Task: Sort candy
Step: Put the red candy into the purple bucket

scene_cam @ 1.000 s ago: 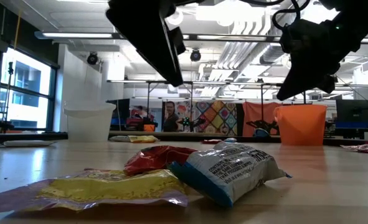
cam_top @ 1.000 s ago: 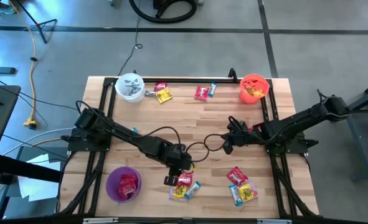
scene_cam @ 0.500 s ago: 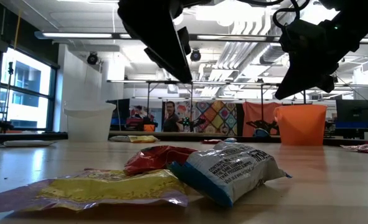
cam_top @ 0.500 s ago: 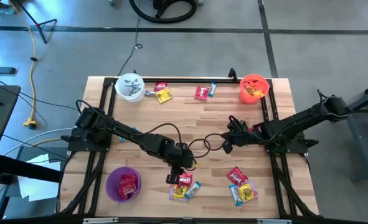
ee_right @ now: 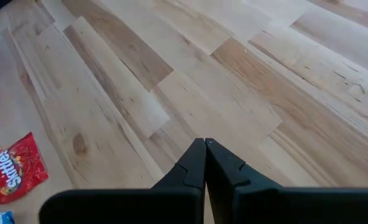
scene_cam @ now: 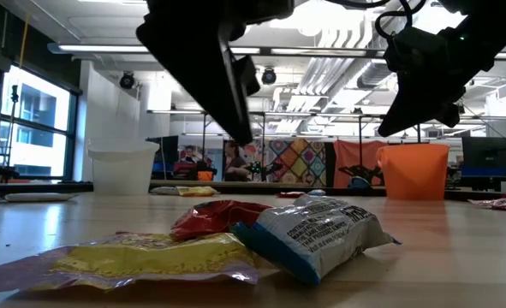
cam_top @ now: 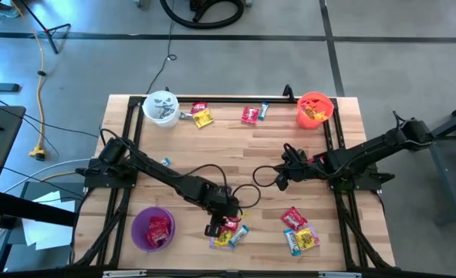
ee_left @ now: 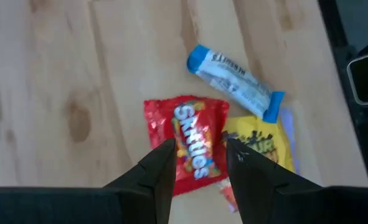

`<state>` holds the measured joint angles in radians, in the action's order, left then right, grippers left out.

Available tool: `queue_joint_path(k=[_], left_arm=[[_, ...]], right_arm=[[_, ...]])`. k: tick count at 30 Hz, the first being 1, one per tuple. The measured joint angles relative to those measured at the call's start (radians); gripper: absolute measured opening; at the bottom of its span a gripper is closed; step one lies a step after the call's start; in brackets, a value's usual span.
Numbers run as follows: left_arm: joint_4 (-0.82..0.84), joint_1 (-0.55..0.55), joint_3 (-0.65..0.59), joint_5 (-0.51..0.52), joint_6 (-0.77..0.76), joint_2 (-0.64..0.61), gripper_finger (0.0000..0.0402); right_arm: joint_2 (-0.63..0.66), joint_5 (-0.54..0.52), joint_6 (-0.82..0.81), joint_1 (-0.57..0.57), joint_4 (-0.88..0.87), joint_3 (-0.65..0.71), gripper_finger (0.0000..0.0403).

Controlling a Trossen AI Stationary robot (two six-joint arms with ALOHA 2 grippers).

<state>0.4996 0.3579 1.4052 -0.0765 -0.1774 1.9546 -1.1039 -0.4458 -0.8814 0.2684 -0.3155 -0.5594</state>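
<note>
The left gripper (ee_left: 199, 158) has descended, jaws partly open, still above the red Skittles pack (ee_left: 190, 142).

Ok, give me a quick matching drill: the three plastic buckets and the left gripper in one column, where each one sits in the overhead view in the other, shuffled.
Things:
1. white plastic bucket
2. orange plastic bucket
3. purple plastic bucket
4. left gripper

Places:
A. near left corner of the wooden table
B. over the red Skittles packet
C. far right corner
D. far left corner

Pairs: 1-D, 2-C, 3-A, 4-B
</note>
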Motion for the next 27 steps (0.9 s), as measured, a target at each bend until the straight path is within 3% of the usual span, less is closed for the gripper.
queue_joint_path(k=[7, 11, 17, 27], left_arm=[[-0.009, 0.007, 0.001, 0.000, -0.102, 0.001, 0.0177], [-0.011, 0.018, 0.002, 0.012, -0.042, 0.005, 0.0198], [-0.059, 0.053, 0.003, 0.058, 0.097, 0.036, 0.0198], [-0.051, 0.054, 0.002, 0.096, 0.078, 0.089, 0.0195]], right_arm=[[0.000, 0.000, -0.005, 0.000, 0.007, 0.000, 0.0000], [0.000, -0.001, -0.004, 0.000, 0.011, 0.000, 0.0000], [0.000, -0.003, 0.007, 0.000, 0.011, 0.000, 0.0000], [0.000, -0.019, 0.011, 0.000, 0.010, 0.000, 0.0000]])
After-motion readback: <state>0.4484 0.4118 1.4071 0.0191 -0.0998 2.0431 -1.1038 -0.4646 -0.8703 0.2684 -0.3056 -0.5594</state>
